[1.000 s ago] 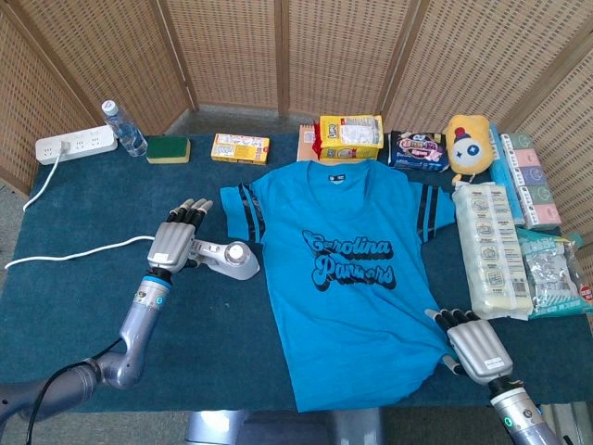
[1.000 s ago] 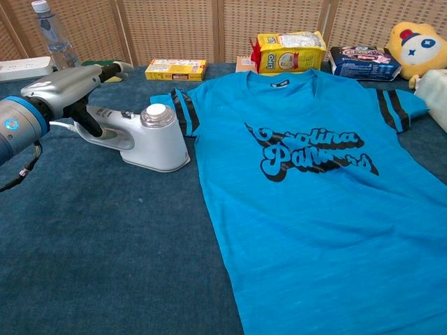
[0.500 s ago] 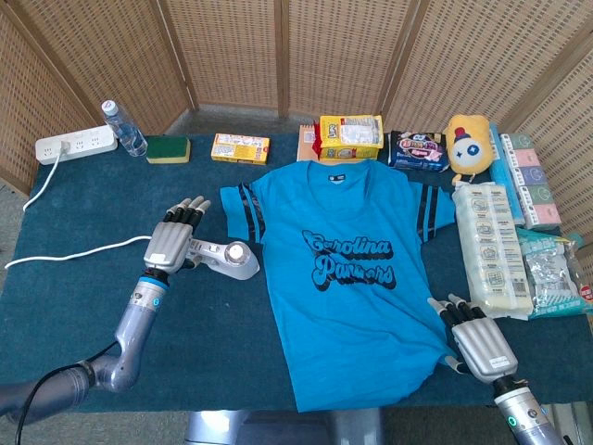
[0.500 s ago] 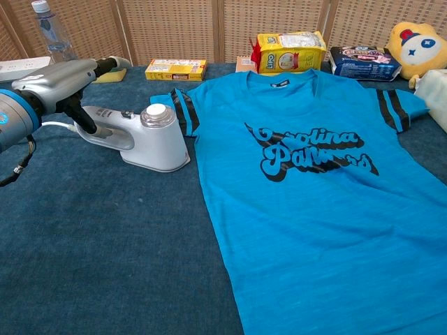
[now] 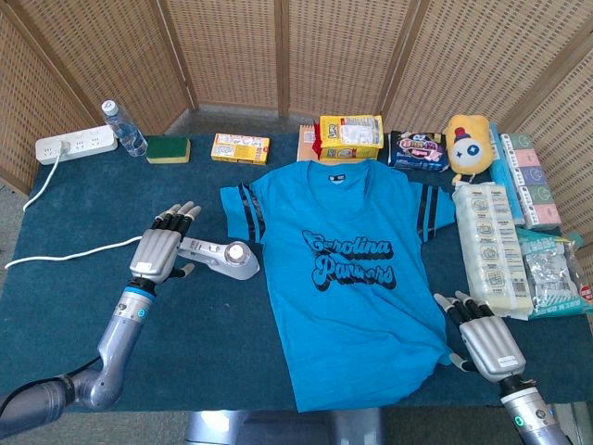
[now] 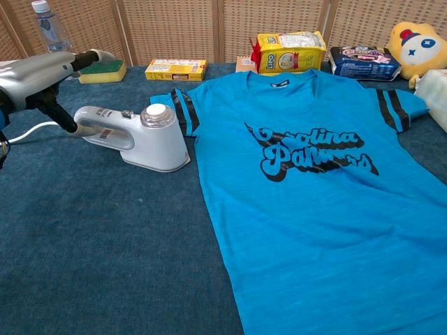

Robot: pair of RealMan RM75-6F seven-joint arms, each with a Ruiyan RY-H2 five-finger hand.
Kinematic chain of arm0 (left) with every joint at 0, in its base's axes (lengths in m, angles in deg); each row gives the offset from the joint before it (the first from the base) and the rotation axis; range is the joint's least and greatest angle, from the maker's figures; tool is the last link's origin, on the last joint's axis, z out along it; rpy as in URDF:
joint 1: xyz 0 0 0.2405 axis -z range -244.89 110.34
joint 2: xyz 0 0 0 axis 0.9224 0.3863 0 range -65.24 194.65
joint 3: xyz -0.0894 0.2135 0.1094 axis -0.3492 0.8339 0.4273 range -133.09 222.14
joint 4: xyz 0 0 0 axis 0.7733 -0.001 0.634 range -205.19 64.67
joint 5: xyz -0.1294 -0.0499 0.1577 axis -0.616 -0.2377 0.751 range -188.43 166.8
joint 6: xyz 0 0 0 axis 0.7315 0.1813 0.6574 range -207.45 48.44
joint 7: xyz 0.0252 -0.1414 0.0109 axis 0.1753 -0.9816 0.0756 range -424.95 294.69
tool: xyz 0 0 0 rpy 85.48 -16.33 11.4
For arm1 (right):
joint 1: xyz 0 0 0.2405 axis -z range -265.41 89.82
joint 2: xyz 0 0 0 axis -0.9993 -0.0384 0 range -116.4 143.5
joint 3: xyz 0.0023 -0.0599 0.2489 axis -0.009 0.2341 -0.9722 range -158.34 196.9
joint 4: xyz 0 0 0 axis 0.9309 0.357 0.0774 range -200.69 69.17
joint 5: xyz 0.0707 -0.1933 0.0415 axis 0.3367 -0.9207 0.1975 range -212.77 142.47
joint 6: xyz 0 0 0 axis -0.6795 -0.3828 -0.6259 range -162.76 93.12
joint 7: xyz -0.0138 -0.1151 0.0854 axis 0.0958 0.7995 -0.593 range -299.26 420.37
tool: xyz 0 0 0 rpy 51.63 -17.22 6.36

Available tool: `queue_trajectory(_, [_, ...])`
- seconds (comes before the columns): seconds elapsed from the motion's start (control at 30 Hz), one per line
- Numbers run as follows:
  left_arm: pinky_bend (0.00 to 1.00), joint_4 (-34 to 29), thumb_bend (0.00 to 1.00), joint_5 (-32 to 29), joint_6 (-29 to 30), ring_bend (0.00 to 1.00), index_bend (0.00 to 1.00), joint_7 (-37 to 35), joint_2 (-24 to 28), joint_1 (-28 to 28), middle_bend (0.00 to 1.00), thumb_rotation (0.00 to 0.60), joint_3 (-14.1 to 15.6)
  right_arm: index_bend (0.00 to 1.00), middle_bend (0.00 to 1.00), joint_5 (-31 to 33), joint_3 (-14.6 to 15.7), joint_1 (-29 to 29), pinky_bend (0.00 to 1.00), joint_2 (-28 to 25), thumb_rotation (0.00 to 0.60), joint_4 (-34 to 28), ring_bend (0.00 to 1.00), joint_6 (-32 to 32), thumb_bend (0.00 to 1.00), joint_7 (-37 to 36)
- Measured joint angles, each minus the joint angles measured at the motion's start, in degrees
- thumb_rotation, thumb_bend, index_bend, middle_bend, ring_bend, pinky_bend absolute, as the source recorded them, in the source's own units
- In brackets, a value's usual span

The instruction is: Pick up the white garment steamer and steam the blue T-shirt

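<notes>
steamer (image 5: 225, 259) flat on bench (image 5: 83, 287), just left of blue t-shirt (image 5: 347, 278), not gripped. left hand (image 5: 159, 248) released, fingers spread over handle end. right hand (image 5: 484, 336) released near hem. retreat step; hand drawing back from handle.

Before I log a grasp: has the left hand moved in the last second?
Yes. The left hand has lifted a little and moved left, toward the end of the garment steamer handle, away from the blue T-shirt.

Bright blue T-shirt (image 5: 347, 269) with black lettering and dark-striped sleeves; white steamer (image 6: 140, 136); dark teal table (image 5: 213, 343); yellow plush toy (image 5: 466, 141); green sponge (image 5: 168, 148).
</notes>
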Motion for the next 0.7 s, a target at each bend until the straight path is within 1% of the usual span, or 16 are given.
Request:
queue_trajectory(0.17, [0.11, -4.7, 0.2, -0.1, 2.0, 0.0, 0.0, -0.3, 2.7, -2.2, 0.04, 0.567, 0.8, 0.07, 0.2, 0.1, -0.4, 0.5, 0.23, 0.4, 0.6, 1.2, 0.13, -1.4, 0.22, -2.0])
queue_trajectory(0.3, [0.11, -9.6, 0.21, 1.1, 5.6, 0.0, 0.0, -1.6, 6.5, -5.7, 0.04, 0.599, 2.4, 0.08, 0.21, 0.0, -1.0, 1.1, 0.25, 0.8, 0.6, 1.9, 0.15, -3.2, 0.23, -3.5])
queue_trajectory(0.37, [0.11, -11.4, 0.21, 2.0, 7.5, 0.0, 0.0, -2.5, 8.3, -7.7, 0.04, 0.597, 3.5, 0.09, 0.22, 0.0, -1.5, 1.4, 0.26, 1.0, 0.6, 2.3, 0.16, -4.4, 0.23, -4.5])
queue_trajectory(0.47, [0.11, -14.0, 0.22, 4.2, 11.3, 0.0, 0.0, -4.1, 11.4, -10.9, 0.04, 0.595, 5.6, 0.11, 0.24, -0.1, -2.2, 1.8, 0.28, 1.3, 0.6, 3.1, 0.18, -6.0, 0.25, -5.6])
queue_trajectory(0.53, [0.11, -15.4, 0.22, 6.7, 14.2, 0.0, 0.0, -5.9, 13.4, -13.7, 0.04, 0.599, 7.4, 0.13, 0.25, -0.2, -2.6, 2.0, 0.3, 1.7, 0.6, 3.8, 0.2, -6.8, 0.26, -6.1])
queue_trajectory(0.7, [0.13, -16.7, 0.24, 12.4, 21.1, 0.0, 0.0, -11.0, 16.7, -20.6, 0.05, 0.6, 11.6, 0.18, 0.29, -0.2, -3.5, 2.6, 0.35, 2.7, 0.6, 4.8, 0.25, -9.0, 0.27, -6.6])
